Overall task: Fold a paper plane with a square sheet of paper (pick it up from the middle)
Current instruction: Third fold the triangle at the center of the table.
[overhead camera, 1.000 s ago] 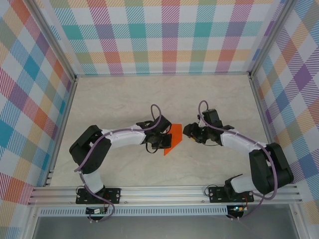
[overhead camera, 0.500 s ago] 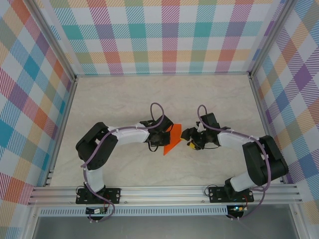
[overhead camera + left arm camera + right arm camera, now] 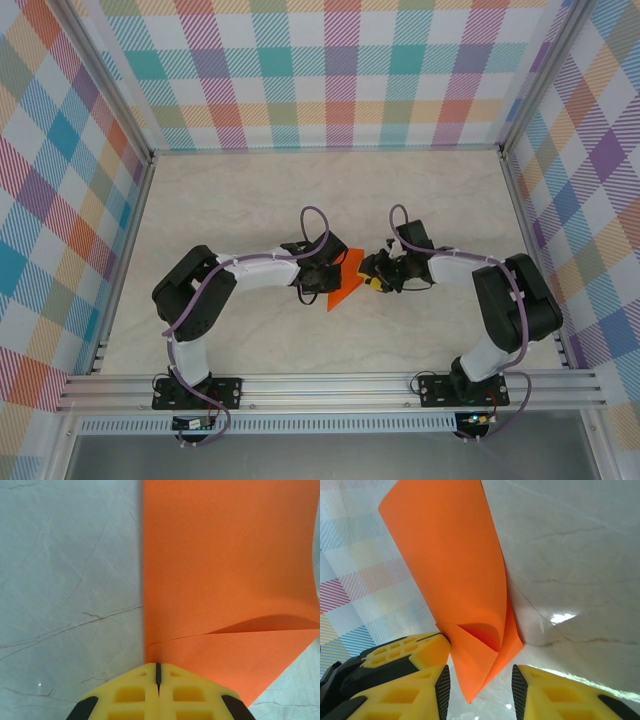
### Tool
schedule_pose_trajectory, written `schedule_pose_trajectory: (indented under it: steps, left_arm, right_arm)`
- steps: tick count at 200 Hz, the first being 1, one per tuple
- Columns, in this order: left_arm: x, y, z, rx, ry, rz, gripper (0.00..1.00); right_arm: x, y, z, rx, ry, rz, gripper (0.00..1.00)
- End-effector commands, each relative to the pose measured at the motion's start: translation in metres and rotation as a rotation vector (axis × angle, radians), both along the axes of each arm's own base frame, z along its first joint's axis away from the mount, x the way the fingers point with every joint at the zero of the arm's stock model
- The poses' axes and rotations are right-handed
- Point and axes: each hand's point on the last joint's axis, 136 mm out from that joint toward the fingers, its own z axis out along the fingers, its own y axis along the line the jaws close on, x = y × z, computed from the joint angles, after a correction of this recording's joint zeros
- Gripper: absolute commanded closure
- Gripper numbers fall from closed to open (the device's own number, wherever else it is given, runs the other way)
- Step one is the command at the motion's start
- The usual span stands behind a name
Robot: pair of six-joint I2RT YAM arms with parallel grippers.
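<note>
The square sheet of paper (image 3: 347, 278) is lying near the middle of the bench (image 3: 250, 200), directly between your two arms, and it is showing as a partly folded orange shape. Your left fingers (image 3: 157, 675) are sitting pressed together, seam closed, with their tips meeting the sheet's near edge just beside a folded-over flap. The paper ahead of them is lying flat on the bench rather than running up between them. Your right fingers (image 3: 545, 692) are standing spread apart, and a pointed corner of the sheet is sitting in the gap between them, unclamped. On that side the paper is curling up off the bench, with a small fold tucking inside the corner.
</note>
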Motion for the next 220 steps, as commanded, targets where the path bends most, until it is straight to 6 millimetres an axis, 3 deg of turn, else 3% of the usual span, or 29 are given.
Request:
schedule_pose_trajectory:
  steps: [1,98,130,155,174,220]
  left_arm:
    - [-0.005,0.02,-0.017,0.078,0.035,0.037,1.0]
    - [-0.004,0.017,-0.013,0.059,0.032,0.029,1.0]
    - [0.001,0.016,-0.001,0.036,0.01,0.028,1.0]
    - [0.006,0.016,0.013,0.018,-0.015,0.023,0.99]
    - [0.012,0.017,0.031,-0.009,-0.047,0.022,0.91]
    - [0.025,0.03,0.083,-0.112,-0.171,0.045,0.43]
  right_arm:
    - [0.006,0.012,0.005,0.039,0.003,0.018,0.63]
    - [0.009,0.028,-0.003,0.109,0.024,0.054,0.72]
    - [0.008,0.032,-0.01,0.128,0.053,0.063,0.74]
    - [0.009,0.033,-0.008,0.133,0.045,0.064,0.83]
    - [0.011,0.03,-0.001,0.123,0.019,0.05,0.93]
    - [0.018,0.006,0.034,-0.005,-0.091,-0.042,0.99]
